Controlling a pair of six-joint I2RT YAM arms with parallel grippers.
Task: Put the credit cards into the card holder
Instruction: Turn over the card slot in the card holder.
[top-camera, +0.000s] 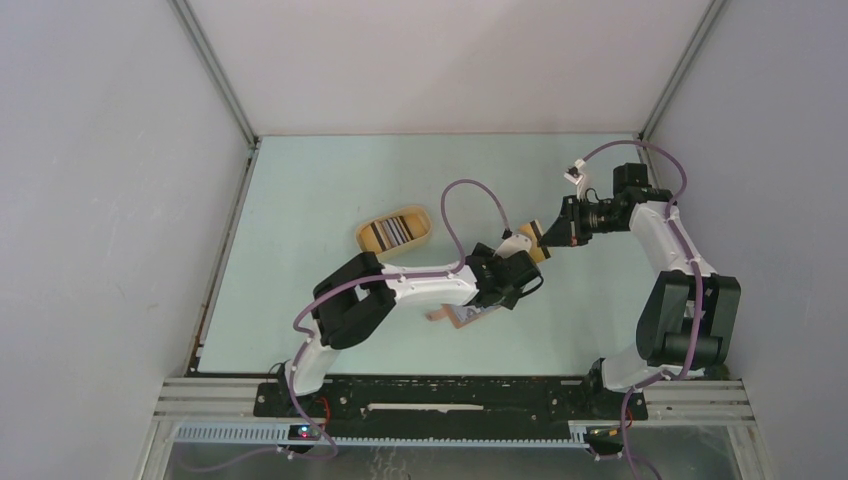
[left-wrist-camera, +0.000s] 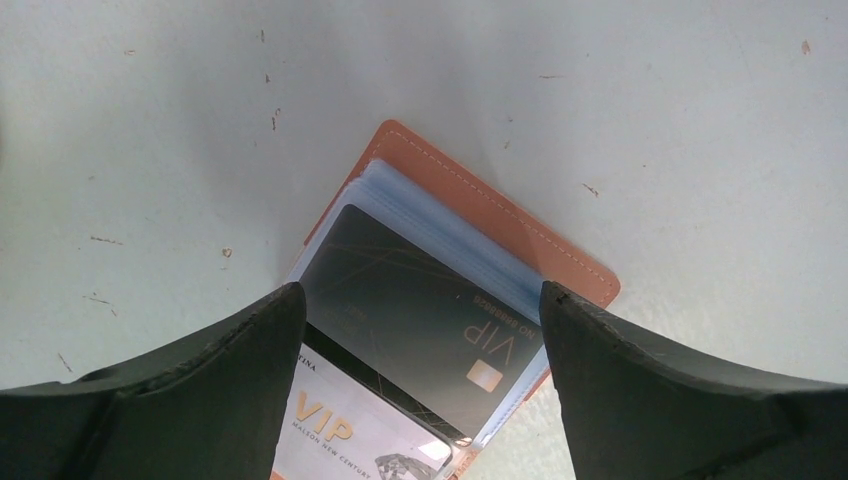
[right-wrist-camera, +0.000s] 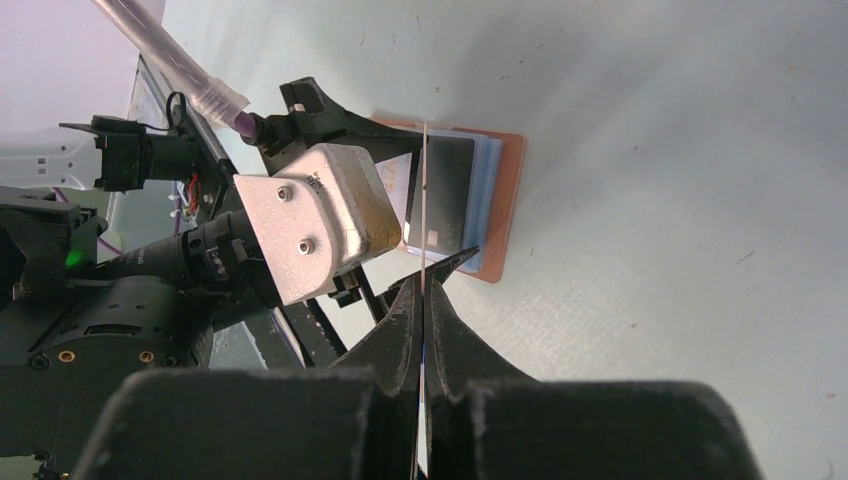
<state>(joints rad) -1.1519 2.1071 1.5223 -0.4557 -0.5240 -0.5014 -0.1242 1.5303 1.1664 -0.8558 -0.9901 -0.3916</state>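
The card holder (left-wrist-camera: 480, 200) lies open on the table, reddish-brown with pale blue plastic sleeves. A black VIP card (left-wrist-camera: 410, 310) sits in its top sleeve and a white VIP card (left-wrist-camera: 360, 430) shows on the near leaf. My left gripper (left-wrist-camera: 420, 295) hangs open just above it, one finger on each side, holding nothing. My right gripper (right-wrist-camera: 425, 282) is shut on a credit card (right-wrist-camera: 424, 180) seen edge-on, held up beside the holder (right-wrist-camera: 505, 200). From above, that card (top-camera: 535, 240) looks tan and sits just right of the left wrist.
An oval tan tray (top-camera: 415, 215) with more cards (top-camera: 388, 233) stands to the left of the holder, toward the back. The left arm's wrist block (right-wrist-camera: 310, 220) is close to the held card. Grey walls enclose the pale green table (top-camera: 320, 180).
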